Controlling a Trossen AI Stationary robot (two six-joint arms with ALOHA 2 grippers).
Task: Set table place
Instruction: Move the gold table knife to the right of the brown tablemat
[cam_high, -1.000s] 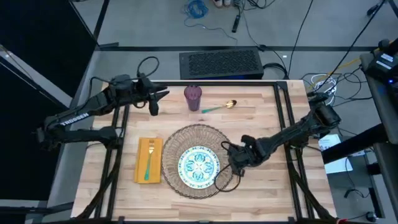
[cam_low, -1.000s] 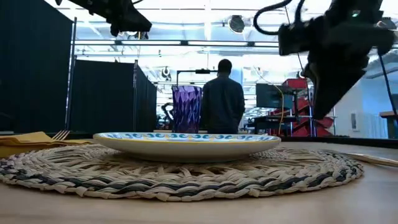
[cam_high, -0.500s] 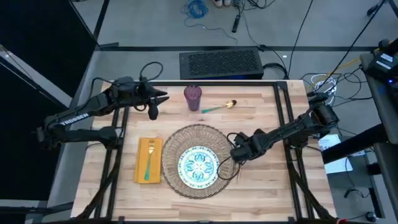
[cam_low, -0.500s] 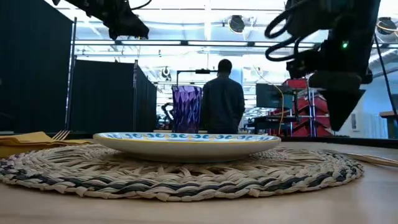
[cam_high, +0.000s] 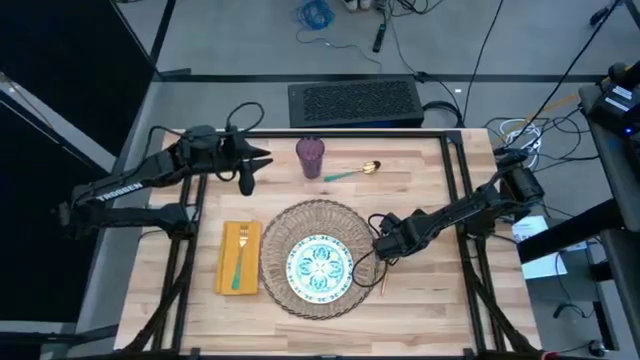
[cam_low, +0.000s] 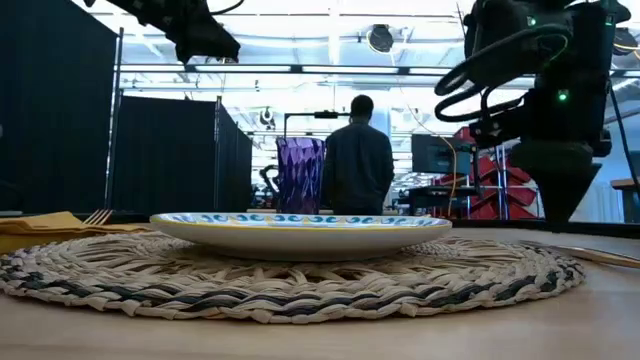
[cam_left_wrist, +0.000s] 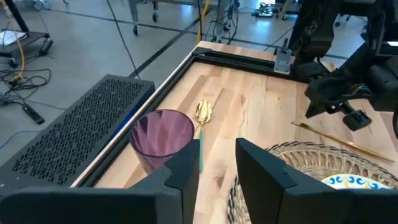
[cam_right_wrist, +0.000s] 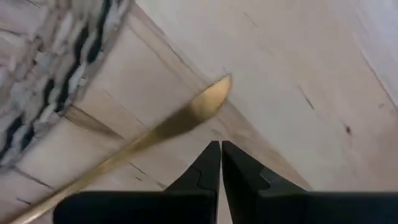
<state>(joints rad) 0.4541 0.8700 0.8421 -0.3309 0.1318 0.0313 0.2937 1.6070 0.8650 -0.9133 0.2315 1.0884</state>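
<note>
— Two grippers up? 
— Yes. Right gripper (cam_high: 378, 250) pressed together, empty, above the placemat (cam_high: 283, 222) edge; a gold knife (cam_right_wrist: 158, 130), probably, lies just beneath on the table (cam_high: 420, 295). 
— Left gripper (cam_high: 247, 181)? 
— Fingers spread, empty; purple cup (cam_high: 310, 157) and spoon (cam_high: 358, 171) just ahead. 
— Rest? 
— Plate (cam_high: 320, 267) centred on placemat; fork (cam_high: 240, 255) on napkin (cam_high: 226, 271) beyond.

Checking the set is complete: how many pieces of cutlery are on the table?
3: a fork on the napkin, a spoon beside the cup, and a knife right of the placemat.
</note>
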